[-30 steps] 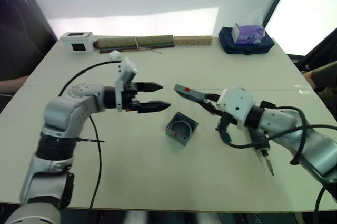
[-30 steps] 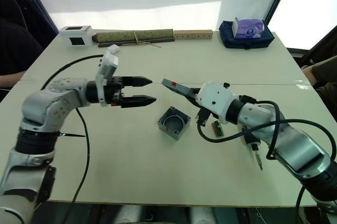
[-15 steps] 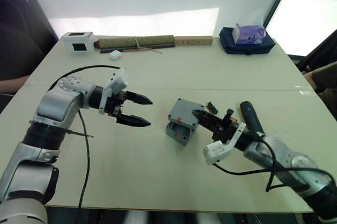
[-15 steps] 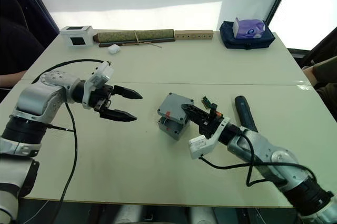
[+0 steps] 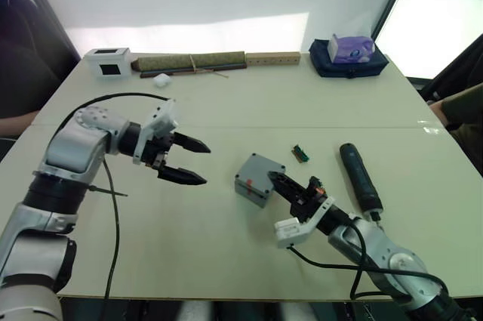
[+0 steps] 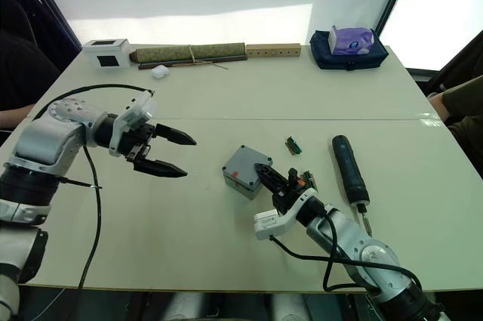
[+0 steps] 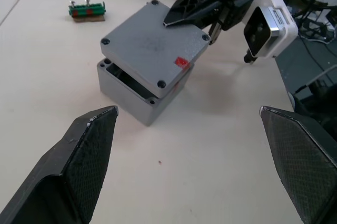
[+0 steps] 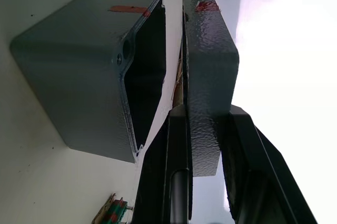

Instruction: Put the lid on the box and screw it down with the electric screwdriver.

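Between right pincer [image 8: 202,145] fingers: lid [image 7: 152,45], askew over box [image 7: 138,93].

The lid [image 7: 152,47] in my right claw [image 8: 197,129] looked like cast metal, matt grey, its skin finely pebbled, with a red sticker on it. The box [image 7: 138,96] had the same dull grey finish, smoother on its walls. My left claw's fingers [image 7: 87,153] were black with a rough, grainy grip surface. The desk [image 5: 226,109] was smooth, pale and faintly shiny. The electric screwdriver [image 6: 346,170] was dark, matt plastic.
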Tool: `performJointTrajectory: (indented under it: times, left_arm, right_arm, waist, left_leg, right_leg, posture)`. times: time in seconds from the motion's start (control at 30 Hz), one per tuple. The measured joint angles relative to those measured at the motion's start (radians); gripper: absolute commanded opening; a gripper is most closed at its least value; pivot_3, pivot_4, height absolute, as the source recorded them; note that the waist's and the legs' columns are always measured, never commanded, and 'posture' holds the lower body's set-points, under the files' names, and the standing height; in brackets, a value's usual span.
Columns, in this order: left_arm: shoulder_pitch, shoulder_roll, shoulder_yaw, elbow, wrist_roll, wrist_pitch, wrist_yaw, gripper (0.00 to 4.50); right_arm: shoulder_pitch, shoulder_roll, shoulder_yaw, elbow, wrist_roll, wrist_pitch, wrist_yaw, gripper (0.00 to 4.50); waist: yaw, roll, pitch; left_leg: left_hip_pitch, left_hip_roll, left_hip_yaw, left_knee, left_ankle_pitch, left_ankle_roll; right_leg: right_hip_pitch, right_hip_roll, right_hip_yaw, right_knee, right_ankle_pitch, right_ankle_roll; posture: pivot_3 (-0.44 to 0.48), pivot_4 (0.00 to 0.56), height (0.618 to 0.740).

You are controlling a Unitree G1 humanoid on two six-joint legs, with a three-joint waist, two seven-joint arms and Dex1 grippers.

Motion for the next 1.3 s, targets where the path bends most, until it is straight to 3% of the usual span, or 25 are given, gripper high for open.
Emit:
performJointTrajectory:
  times: [1.3]
  left_arm:
    - [0.081,0.0,0.02,-0.048,0.013,-0.035,0.044,4.42]
  right_arm:
    - [-0.109,0.027,0.006,0.138,0.051,-0.13,0.038,0.22]
  waist:
    - [-0.013,0.0,0.0]
  left_leg:
    - [0.007,0.0,0.004,0.0,0.0,0.0]
  right_leg:
    - [0.003,0.001,0.006,0.004,0.0,0.0]
  posture:
    - [0.0,0.15,0.74]
